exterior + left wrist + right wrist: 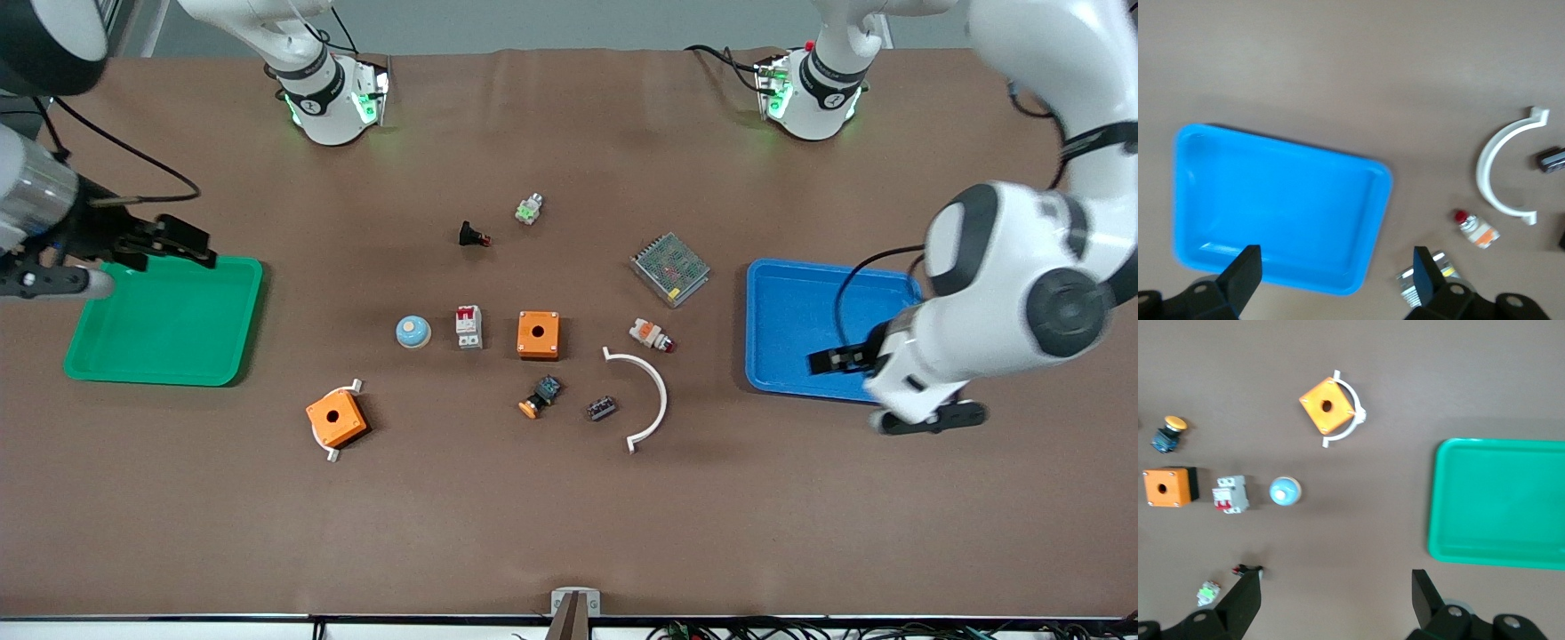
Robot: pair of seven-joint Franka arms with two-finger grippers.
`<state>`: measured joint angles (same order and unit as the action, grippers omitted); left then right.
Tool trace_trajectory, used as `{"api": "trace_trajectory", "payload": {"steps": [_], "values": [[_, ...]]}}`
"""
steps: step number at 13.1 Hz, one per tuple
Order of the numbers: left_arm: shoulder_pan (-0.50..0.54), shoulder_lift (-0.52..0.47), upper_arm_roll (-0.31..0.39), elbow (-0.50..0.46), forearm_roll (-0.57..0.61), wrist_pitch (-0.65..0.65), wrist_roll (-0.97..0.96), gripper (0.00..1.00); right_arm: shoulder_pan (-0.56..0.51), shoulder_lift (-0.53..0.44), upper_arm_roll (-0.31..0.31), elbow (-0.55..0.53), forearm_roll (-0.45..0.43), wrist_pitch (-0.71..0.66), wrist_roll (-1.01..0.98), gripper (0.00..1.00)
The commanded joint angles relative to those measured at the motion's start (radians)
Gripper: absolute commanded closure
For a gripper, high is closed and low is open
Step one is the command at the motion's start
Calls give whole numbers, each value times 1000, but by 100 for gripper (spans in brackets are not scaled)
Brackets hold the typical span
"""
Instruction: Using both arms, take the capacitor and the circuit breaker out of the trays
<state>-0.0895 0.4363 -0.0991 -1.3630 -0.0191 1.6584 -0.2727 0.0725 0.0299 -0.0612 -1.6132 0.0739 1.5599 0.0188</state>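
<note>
The capacitor (602, 408), a tiny dark oblong piece, lies on the table beside a white arc (649, 396); it also shows in the left wrist view (1551, 159). The breaker (468, 326), white-grey with a red band, lies between a blue dome (412, 332) and an orange box (538, 334); it also shows in the right wrist view (1230, 495). My left gripper (836, 360) is open and empty over the blue tray (791, 311), as its wrist view shows (1336, 267). My right gripper (191, 242) is open and empty over bare table beside the green tray (169, 320), as its wrist view shows (1336, 593).
A second orange box (336, 418), a black-and-blue button with orange cap (540, 396), a white-orange plug with red tip (651, 335), a metal mesh box (670, 268), a small black part with red tip (472, 236) and a green-white part (529, 209) lie around the table's middle.
</note>
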Motion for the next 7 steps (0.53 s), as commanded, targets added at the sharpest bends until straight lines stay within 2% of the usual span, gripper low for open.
{"api": "trace_trajectory", "payload": {"steps": [1, 5, 7], "values": [[34, -155, -10, -137, 77, -20, 73, 0, -75, -80, 20, -33, -46, -29, -62, 0], [102, -353, -13, -244, 94, -55, 232, 0, -102, -182, 24, -108, -65, -5, -68, 0], [102, -401, -13, -249, 87, -54, 251, 0, -100, -217, 24, -175, -66, 55, -69, 0]]}}
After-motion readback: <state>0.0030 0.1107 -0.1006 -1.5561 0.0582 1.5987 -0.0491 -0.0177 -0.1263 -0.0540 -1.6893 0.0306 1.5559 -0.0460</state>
